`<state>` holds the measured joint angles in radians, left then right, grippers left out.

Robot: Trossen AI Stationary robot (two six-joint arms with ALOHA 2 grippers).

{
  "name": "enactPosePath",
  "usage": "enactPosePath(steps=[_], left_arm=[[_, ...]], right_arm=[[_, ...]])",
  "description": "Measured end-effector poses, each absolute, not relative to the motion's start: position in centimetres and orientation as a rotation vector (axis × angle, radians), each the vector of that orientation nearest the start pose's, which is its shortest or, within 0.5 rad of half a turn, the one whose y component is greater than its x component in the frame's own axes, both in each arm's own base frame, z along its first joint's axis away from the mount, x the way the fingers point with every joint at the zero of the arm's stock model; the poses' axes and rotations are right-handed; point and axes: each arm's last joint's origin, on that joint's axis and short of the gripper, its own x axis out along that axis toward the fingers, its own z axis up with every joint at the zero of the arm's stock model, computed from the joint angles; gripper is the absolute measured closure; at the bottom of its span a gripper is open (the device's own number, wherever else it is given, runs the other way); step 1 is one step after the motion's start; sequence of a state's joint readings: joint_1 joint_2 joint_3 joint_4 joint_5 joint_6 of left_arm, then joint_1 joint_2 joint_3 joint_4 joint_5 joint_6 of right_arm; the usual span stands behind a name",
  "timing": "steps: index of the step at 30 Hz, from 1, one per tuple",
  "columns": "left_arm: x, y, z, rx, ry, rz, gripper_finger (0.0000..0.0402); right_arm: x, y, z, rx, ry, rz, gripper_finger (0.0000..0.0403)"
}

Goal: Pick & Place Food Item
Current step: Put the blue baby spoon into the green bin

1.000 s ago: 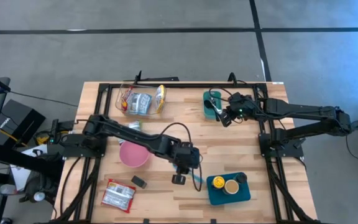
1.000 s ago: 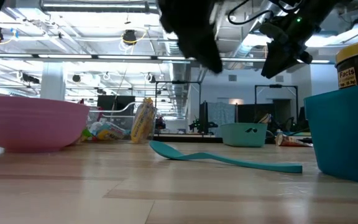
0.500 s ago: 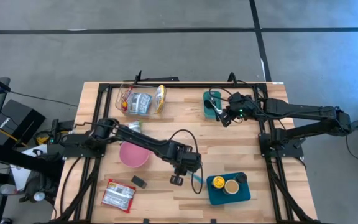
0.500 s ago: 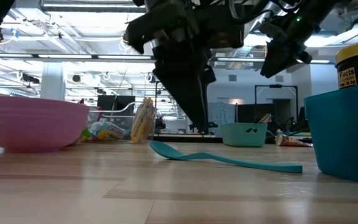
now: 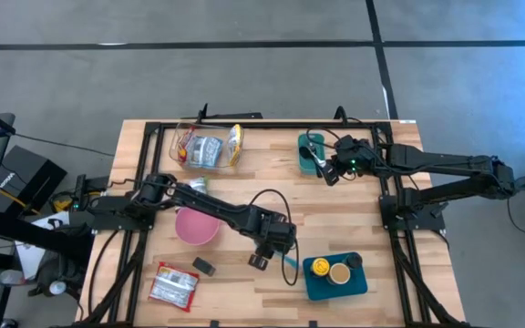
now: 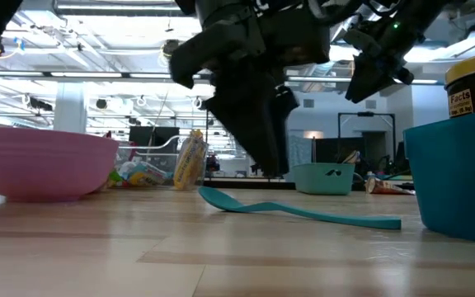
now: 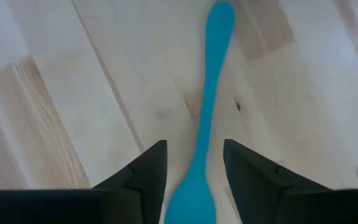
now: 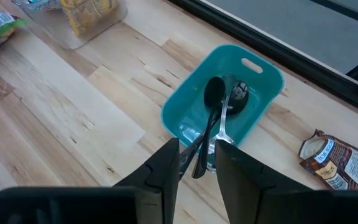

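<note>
Left gripper [image 7: 191,171] low over the table near the front, jaws part open, straddling the blue spoon [image 7: 207,118] just above its bowl; nothing gripped yet. Spoon lies flat, just left of the teal bin [image 5: 335,282]. Likely light, stiff, slick plastic; thin handle is the best hold. Right gripper [image 8: 196,163] hovers above the far teal tub [image 8: 263,93], jaws narrowly apart, empty.
</note>
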<state>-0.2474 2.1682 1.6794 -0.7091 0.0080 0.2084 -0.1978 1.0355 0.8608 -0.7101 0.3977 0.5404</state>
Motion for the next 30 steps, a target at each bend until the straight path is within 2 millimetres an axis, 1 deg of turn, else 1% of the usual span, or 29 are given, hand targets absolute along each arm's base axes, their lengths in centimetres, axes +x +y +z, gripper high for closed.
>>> enactPosePath(steps=[3, 7, 11, 18, 20, 26, 30], left_arm=[[43.7, -11.1, 16.9, 0.325, 1.148, -0.347, 0.0232], [43.8, -11.0, 16.9, 0.325, 1.141, -0.346, 0.0223], [43.8, -11.0, 16.8, 0.326, 1.14, -0.347, 0.0225], [44.1, -11.1, 15.8, 0.328, 1.151, -0.348, 0.0235], [44.0, -11.0, 15.2, 0.33, 1.178, -0.349, 0.0235], [44.3, -11.1, 14.1, 0.331, 1.188, -0.35, 0.0236], [44.3, -11.1, 13.8, 0.332, 1.198, -0.351, 0.0236]], right_arm=[[19.1, -5.0, 27.4, 0.4, 0.716, -0.779, 0.0305], [19.1, -5.0, 27.4, 0.401, 0.709, -0.778, 0.0305], [19.1, -5.0, 27.5, 0.401, 0.709, -0.778, 0.0305], [19.1, -5.0, 27.5, 0.401, 0.708, -0.778, 0.0305], [19.2, -5.0, 27.5, 0.402, 0.706, -0.777, 0.0305], [19.2, -5.0, 27.5, 0.402, 0.702, -0.776, 0.0305], [19.2, -5.0, 27.5, 0.404, 0.697, -0.776, 0.0305]])
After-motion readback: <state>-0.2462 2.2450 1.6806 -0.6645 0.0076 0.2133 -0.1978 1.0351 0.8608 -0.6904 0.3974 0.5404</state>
